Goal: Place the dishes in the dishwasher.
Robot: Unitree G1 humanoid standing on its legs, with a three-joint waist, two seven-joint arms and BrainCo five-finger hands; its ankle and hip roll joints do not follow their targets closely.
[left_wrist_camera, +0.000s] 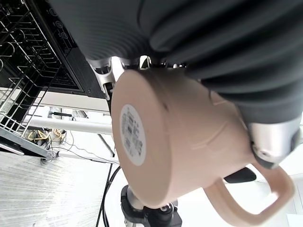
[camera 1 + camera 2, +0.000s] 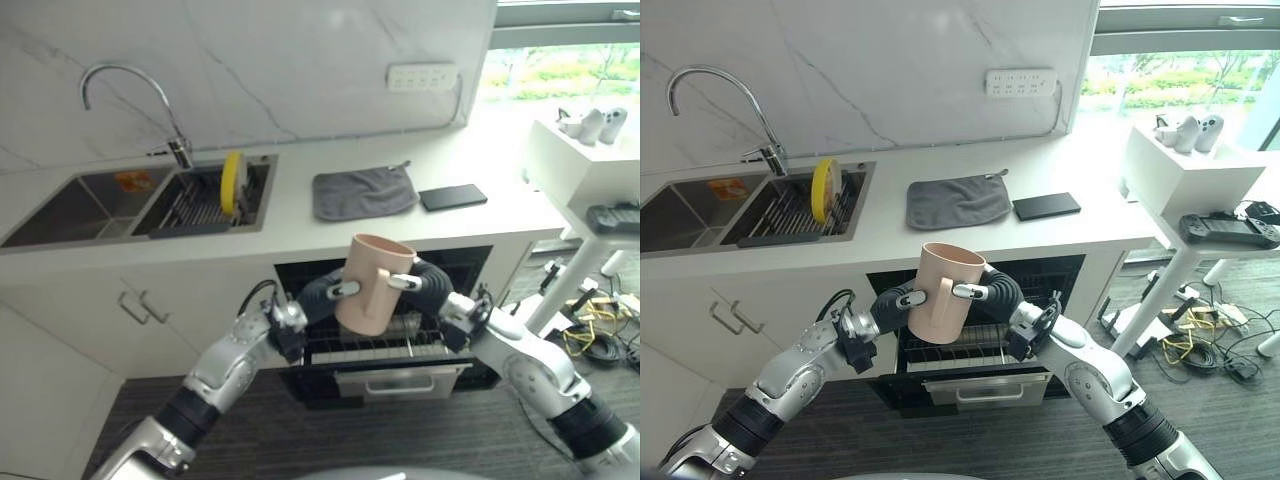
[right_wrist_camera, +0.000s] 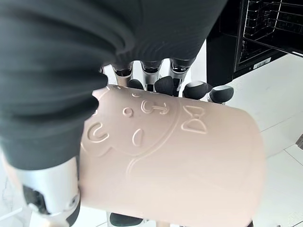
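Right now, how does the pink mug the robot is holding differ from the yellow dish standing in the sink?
The pale pink plastic mug is tall and deep with a handle; the round yellow dish is thin and flat. The mug is held in the air between the left hand and the right hand, above the dishwasher rack; the dish stands on edge in the sink rack. Neither is loaded yet.

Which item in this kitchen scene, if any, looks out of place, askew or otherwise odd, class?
Nothing is spilled or broken. The pink mug is held tilted between the left hand and the right hand above the open dishwasher's rack. Slightly odd: a black phone lies on the counter beside the grey cloth.
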